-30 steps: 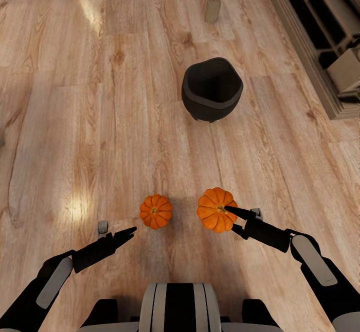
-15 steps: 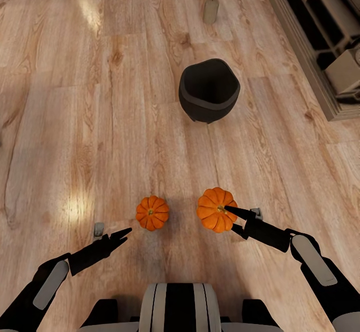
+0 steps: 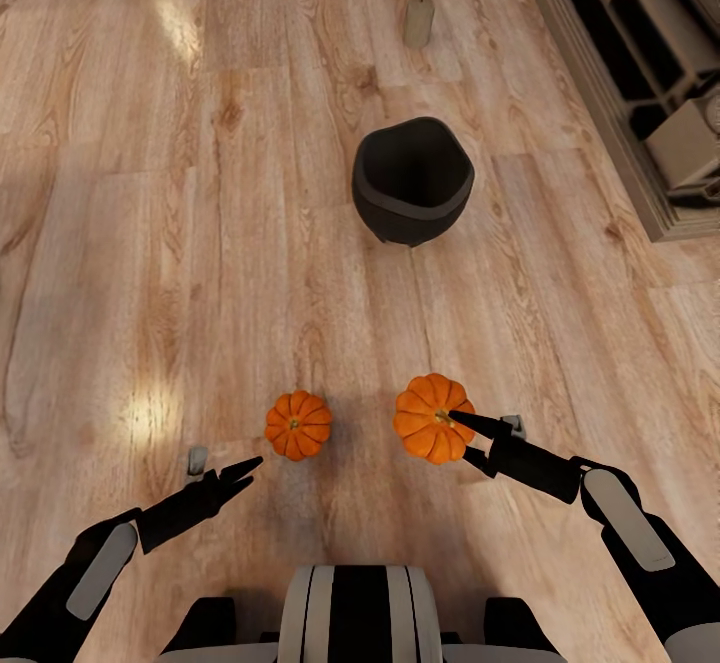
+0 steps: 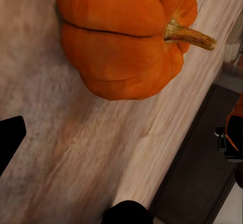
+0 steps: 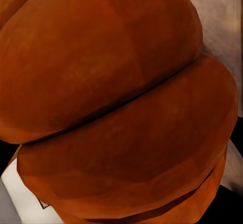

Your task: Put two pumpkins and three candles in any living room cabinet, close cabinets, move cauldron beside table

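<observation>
Gripping the right pumpkin [image 3: 430, 432] is the right claw [image 3: 470, 440]; left claw [image 3: 240, 473] is held open. Rind looks rigid, slick — best pinched across ribs.

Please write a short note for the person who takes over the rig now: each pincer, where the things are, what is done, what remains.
Right pincer: closed around the right pumpkin, which looks held just above the floor.
Left pincer: open, empty, just short of the left pumpkin.
Cauldron: on the floor ahead. One candle lies beyond it.
Done: nothing stored yet.
Left: both pumpkins and all candles into a cabinet, close cabinets, place the cauldron by a table.
</observation>
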Robot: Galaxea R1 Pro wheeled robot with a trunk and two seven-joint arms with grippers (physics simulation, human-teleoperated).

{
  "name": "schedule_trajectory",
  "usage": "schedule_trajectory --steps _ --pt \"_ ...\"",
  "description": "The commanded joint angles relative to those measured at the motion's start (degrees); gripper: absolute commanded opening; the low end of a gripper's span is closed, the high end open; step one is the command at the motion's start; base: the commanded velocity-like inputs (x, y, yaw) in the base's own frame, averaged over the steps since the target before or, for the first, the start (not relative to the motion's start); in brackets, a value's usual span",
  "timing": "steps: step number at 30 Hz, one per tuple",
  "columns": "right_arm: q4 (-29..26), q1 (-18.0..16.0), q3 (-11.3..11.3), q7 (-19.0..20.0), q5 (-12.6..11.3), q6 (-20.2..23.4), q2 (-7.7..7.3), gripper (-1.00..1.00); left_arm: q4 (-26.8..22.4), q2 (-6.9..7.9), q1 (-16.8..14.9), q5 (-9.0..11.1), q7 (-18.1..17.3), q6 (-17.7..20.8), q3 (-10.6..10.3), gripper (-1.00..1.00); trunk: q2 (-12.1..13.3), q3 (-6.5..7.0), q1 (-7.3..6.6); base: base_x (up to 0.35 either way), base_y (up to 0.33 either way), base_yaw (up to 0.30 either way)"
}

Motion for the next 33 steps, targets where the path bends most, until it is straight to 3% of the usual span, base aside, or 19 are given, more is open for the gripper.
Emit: schedule_trajectory --steps 1,33 --pt "0.1 0.0 0.1 0.5 0.1 0.1 -0.04 -1.0 0.1 -0.01 0.0 0.3 0.0 0.0 0.0 1.0 0.0 -0.03 -0.01 0.0 -0.056 0.0" --pt "0.0 0.0 0.1 0.6 0.0 0.1 -0.04 -1.0 0.3 0.06 -0.1 0.6 -0.1 -0.7 0.1 1.0 0.0 -0.03 -0.01 0.066 -0.027 0.0"
